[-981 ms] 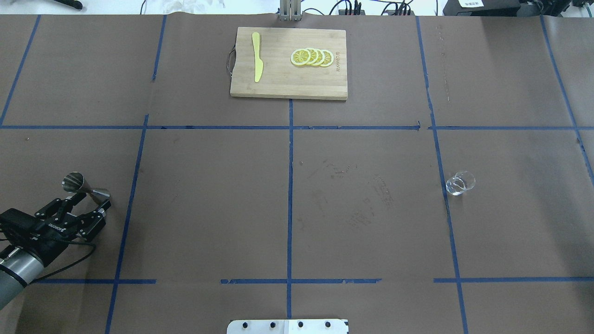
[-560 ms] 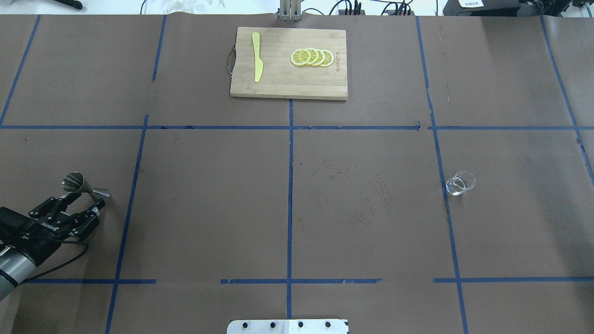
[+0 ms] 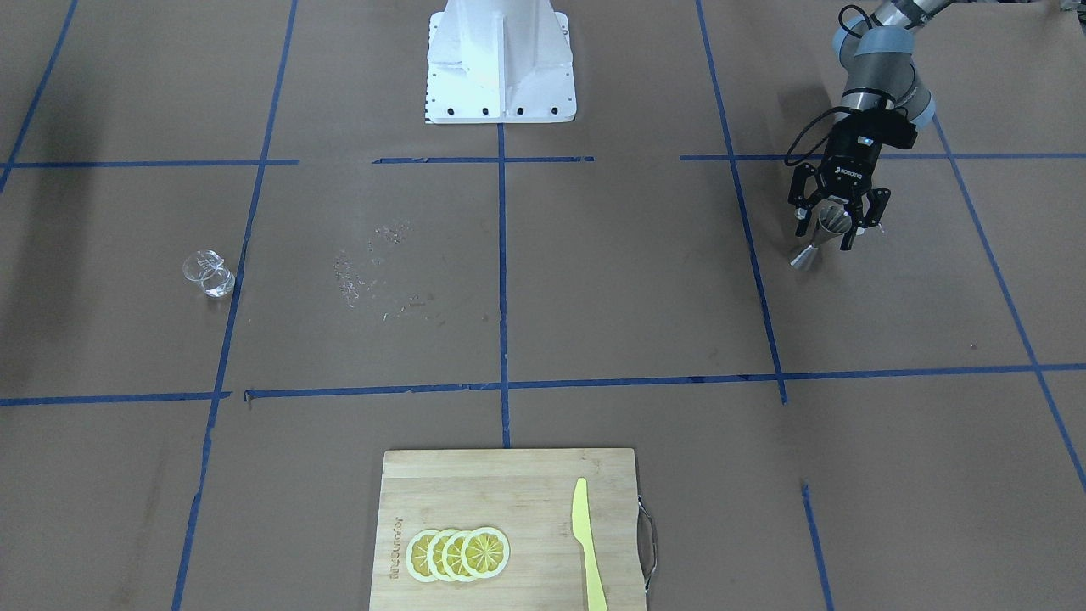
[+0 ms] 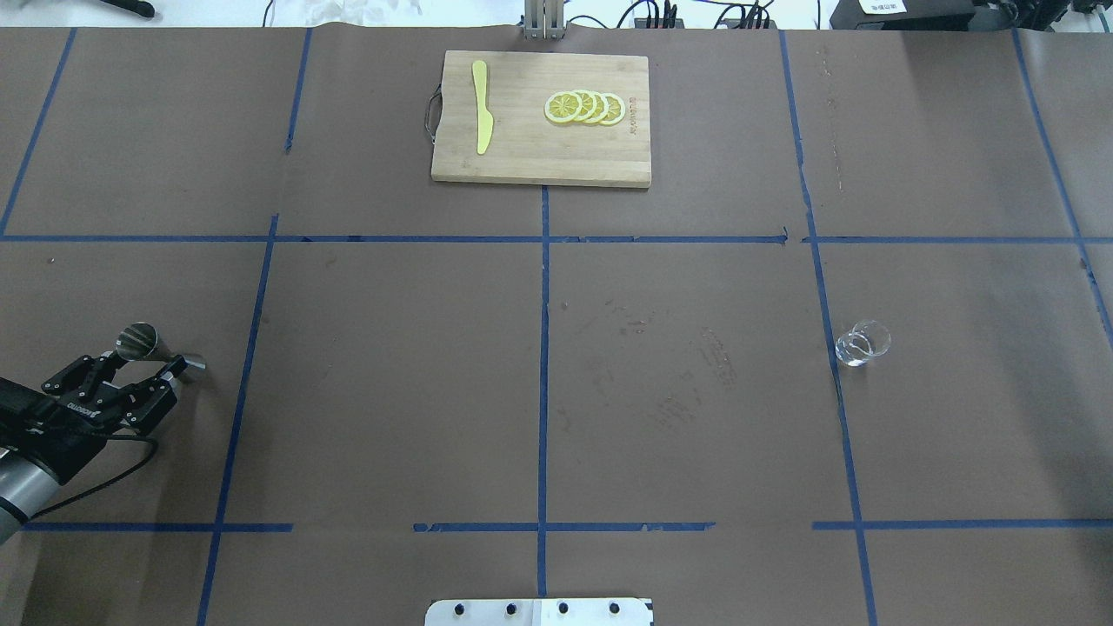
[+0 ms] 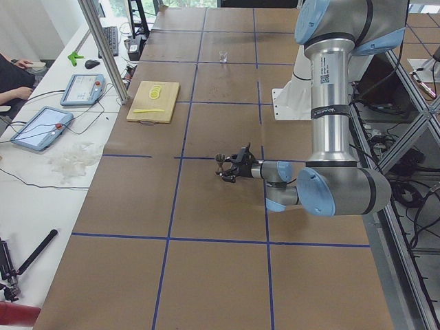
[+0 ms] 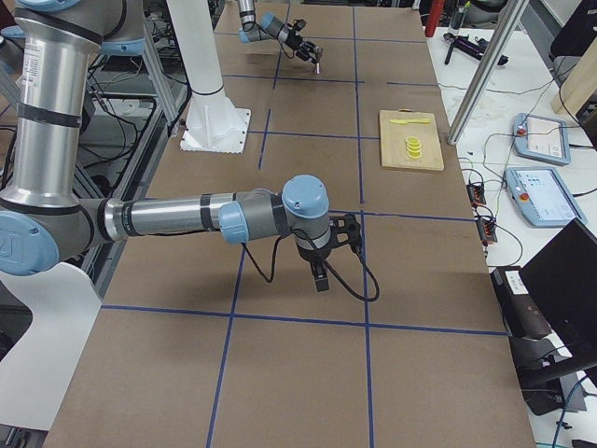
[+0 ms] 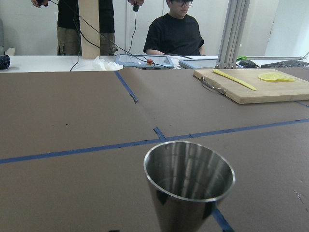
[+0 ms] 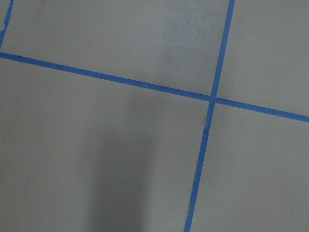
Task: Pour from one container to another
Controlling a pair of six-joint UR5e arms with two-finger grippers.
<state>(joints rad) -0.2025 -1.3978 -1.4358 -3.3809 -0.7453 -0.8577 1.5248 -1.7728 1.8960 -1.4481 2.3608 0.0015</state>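
Logging largest first: we see the table (image 4: 678, 417) papered brown and gridded with blue tape, and the cutting board (image 4: 530, 161) at its far side. The left gripper (image 4: 146, 367) lies low and level, its jaws spread wide and holding nothing. Only the right-end camera shows us the right gripper (image 6: 320, 278), pointing down; its jaws are open. A yellow knife (image 4: 481, 106) and lemon slices (image 4: 584, 107) lie on the board. The jigger (image 4: 139, 341) stands at the left gripper's tips, and the left wrist view alone shows its open mouth. The glass cup (image 4: 863, 342) stands well apart, rightward.
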